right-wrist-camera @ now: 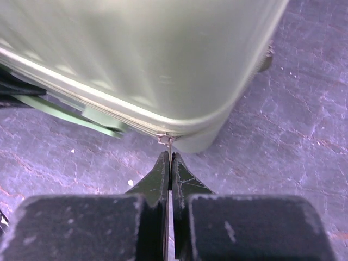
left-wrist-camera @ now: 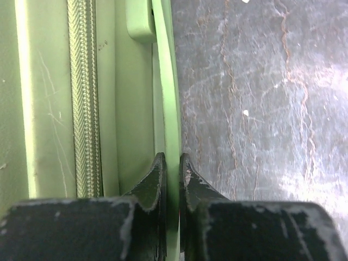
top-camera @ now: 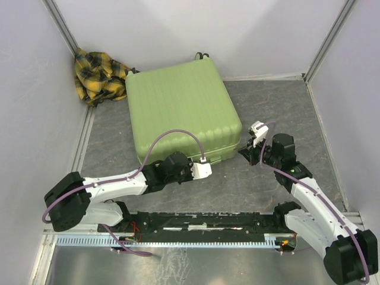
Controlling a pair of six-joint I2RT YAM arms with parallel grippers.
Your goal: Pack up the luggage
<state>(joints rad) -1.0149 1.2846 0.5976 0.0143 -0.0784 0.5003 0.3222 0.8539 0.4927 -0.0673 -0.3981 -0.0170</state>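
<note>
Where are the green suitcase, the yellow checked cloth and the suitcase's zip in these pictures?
green suitcase [top-camera: 181, 110], top view, middle of its ribbed lid.
yellow checked cloth [top-camera: 95, 74], top view, centre of the crumpled heap.
zip [left-wrist-camera: 84, 98], left wrist view, midway along its teeth.

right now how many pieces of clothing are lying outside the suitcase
1: a yellow plaid cloth bunched in the far left corner, beside the closed suitcase. More could be hidden behind or inside the suitcase.

Left arm [top-camera: 113, 187] is stretched out low, left gripper [left-wrist-camera: 172, 162] pinched tight on the luggage [top-camera: 178, 107] handle [left-wrist-camera: 169, 98]. Right arm [top-camera: 309, 196] is bent, right gripper [right-wrist-camera: 170, 163] clamped on the zipper pull [right-wrist-camera: 169, 145].
</note>
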